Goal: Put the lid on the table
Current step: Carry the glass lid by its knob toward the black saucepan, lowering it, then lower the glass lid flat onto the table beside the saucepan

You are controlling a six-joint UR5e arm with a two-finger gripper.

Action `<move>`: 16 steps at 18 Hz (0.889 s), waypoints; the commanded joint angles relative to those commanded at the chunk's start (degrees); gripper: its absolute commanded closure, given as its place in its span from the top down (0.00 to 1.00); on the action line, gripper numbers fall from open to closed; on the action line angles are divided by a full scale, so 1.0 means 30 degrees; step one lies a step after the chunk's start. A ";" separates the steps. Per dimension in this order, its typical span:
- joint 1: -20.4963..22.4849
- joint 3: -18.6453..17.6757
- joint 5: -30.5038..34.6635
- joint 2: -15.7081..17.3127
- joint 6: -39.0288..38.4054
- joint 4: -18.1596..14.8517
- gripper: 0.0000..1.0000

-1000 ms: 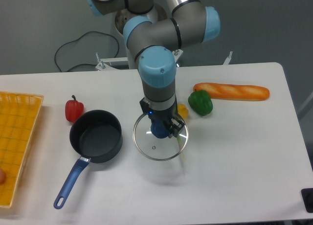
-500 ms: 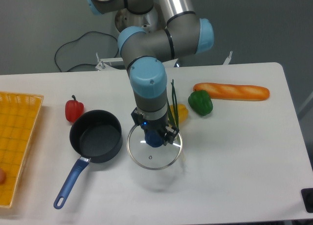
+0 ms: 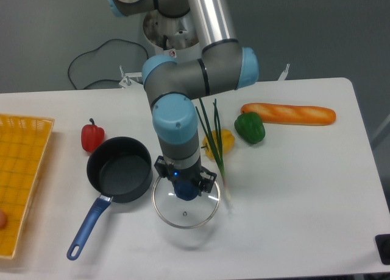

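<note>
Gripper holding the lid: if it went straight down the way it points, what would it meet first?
The gripper points down, shut on the lid. Below lies only bare table, so the lid would probably touch first; its height is unclear.

So besides the main stuff we've got a dark saucepan with a long blue handle (image 3: 119,173) sitting left of centre, handle pointing toward the front-left. Just behind it there's a small red bell pepper (image 3: 92,137). Over on the far left edge we can see a yellow mesh tray (image 3: 21,170). Toward the right there's a green bell pepper (image 3: 250,127) just beside a long orange baguette-looking loaf (image 3: 289,114). We also spot a yellow pepper (image 3: 220,141) with some green spring onions (image 3: 213,140) lying across it.
</note>
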 joint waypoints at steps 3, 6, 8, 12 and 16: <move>-0.0030 0.0000 0.0000 -0.0352 0.0000 0.0204 0.57; -0.0205 0.0000 -0.0029 -0.0674 0.0000 0.0498 0.57; -0.0205 0.0000 -0.0058 -0.0908 0.0088 0.0527 0.57; -0.0234 0.0029 -0.0235 -0.1231 0.0117 0.0850 0.57; -0.0235 0.0117 -0.0235 -0.1436 0.0146 0.0879 0.57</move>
